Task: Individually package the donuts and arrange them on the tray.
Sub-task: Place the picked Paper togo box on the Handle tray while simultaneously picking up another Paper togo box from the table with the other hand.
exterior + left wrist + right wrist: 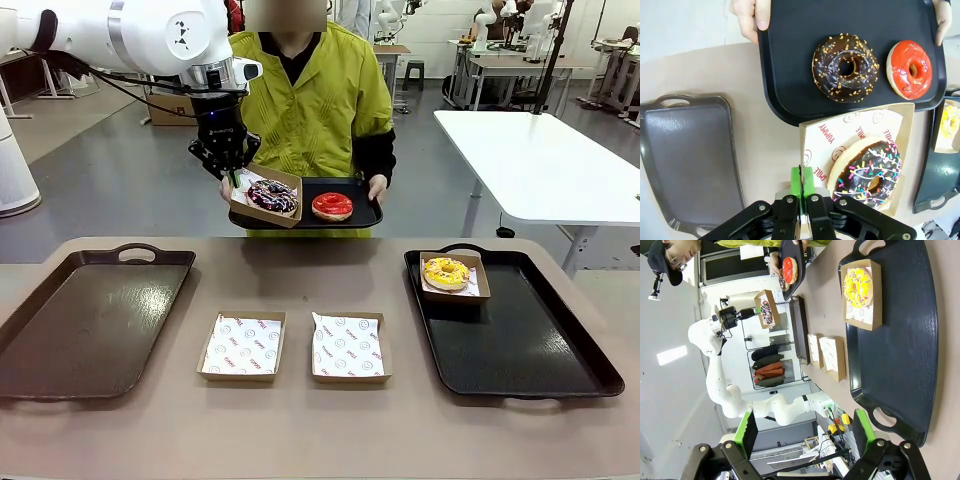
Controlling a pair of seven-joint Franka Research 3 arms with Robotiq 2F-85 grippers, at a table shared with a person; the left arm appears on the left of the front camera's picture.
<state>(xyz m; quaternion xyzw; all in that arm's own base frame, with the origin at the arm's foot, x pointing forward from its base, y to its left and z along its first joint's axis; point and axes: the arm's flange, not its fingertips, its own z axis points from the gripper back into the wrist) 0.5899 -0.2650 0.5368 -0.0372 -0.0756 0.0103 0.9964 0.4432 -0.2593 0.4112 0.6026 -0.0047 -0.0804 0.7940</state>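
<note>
The left end effector [231, 177] pinches one edge of the box [262, 213] carrying the sprinkled donut [272, 196], upper middle of the front view. With so thin a hold, the box may tilt and the donut slide out. The right end effector [805, 432] stands spread.

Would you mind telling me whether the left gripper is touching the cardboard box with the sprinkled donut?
Touching: in the left wrist view, the left gripper has its green pads shut on the edge of the cardboard box.
</note>
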